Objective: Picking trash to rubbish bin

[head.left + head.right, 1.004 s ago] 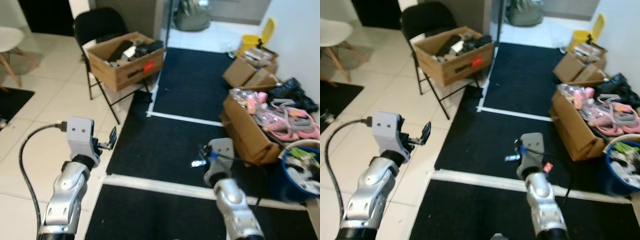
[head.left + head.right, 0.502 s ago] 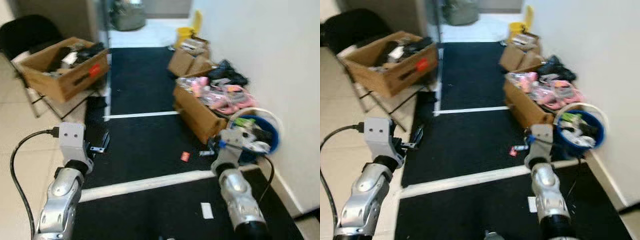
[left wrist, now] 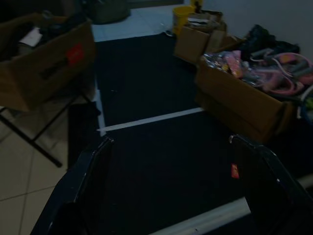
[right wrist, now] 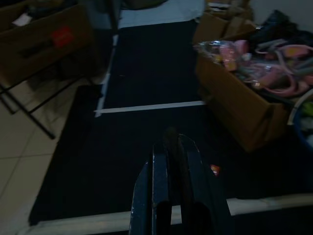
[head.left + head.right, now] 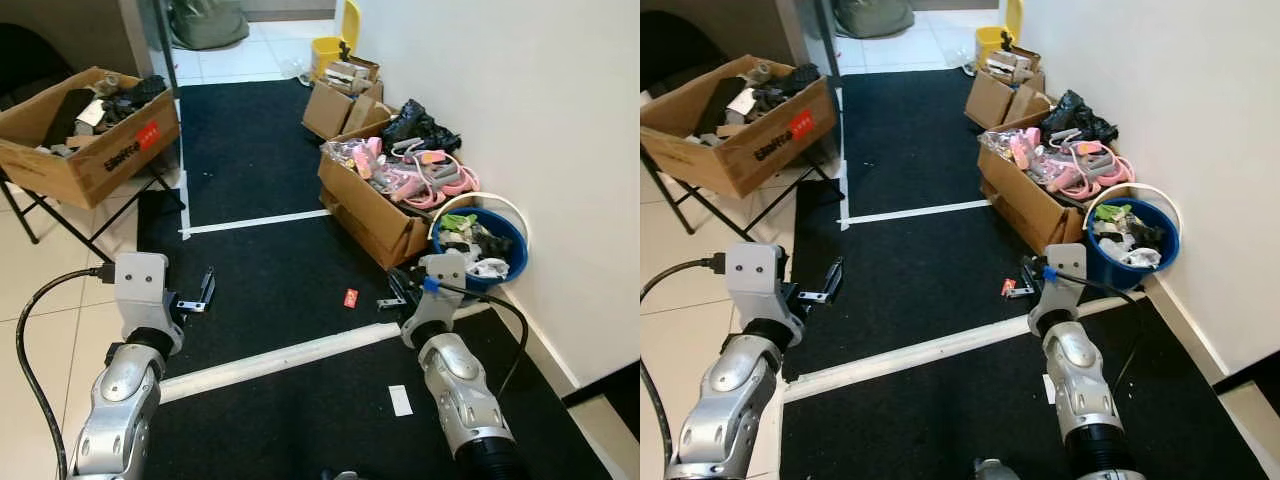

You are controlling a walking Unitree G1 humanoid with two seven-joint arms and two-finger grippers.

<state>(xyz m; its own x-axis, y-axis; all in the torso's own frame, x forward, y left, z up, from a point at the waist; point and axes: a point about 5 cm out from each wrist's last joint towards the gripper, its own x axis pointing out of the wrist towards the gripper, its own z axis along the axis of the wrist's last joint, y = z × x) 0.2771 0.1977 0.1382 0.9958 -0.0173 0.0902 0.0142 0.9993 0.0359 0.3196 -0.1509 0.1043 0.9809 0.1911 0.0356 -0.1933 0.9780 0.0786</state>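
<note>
On the far left, a cardboard box (image 5: 85,135) sits on a folding chair frame; it has a red sticker and dark print on its side, too small for me to read. My left gripper (image 5: 196,296) hangs over the edge of the black mat (image 5: 270,170), fingers spread wide; my left wrist view shows both fingers (image 3: 93,181) far apart with mat between them. A white tape line (image 5: 255,222) crosses the mat ahead, and a second one (image 5: 290,352) runs nearer me. A small red scrap (image 5: 350,297) lies on the mat between the two lines, just ahead of my right gripper (image 5: 391,298) and apart from it; it also shows in my right wrist view (image 4: 214,170) beside the fingers. A white slip (image 5: 399,399) lies on the mat nearer me, by my right forearm. My right fingers (image 4: 168,166) are pressed together with nothing between them, per the wrist view. Right of that, an open box of pink and grey items (image 5: 375,205) stands beside the blue bucket (image 5: 505,262), which holds mixed rubbish and stands against the wall. Further back sit another cardboard box (image 5: 335,105) and a yellow bin (image 5: 335,50). A black bag (image 5: 415,125) lies by the wall.
</note>
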